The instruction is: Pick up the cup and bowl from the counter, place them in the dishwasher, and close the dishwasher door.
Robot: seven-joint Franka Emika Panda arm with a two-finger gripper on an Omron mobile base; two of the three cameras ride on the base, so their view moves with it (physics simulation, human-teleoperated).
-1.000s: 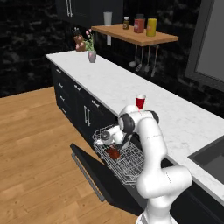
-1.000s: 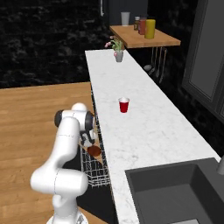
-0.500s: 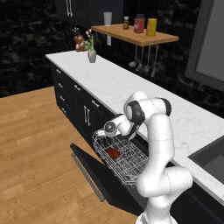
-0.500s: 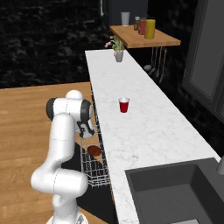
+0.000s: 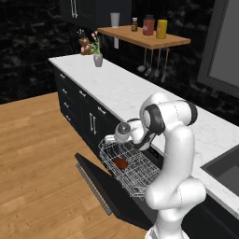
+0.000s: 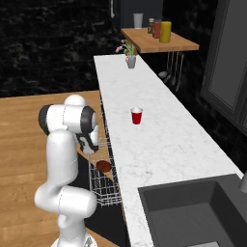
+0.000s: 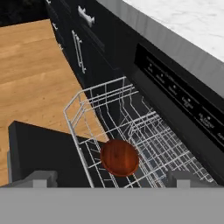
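1. The bowl (image 7: 119,157) lies in the white wire rack (image 7: 131,131) pulled out of the dishwasher (image 5: 140,163), around the rack's middle.
2. The dishwasher door (image 5: 100,182) hangs partly open and tilted, beneath the rack, its grey bar handle (image 5: 93,189) on the outer edge.
3. The cup (image 6: 137,116) stands upright on the tabletop (image 6: 159,140), well apart from the rack.
4. The end effector (image 5: 112,138) hovers above the rack, holding nothing; its fingertips (image 7: 39,177) stand wide apart, the bowl between and below them.
5. A small vase of flowers (image 5: 97,58) sits at the tabletop's far end.
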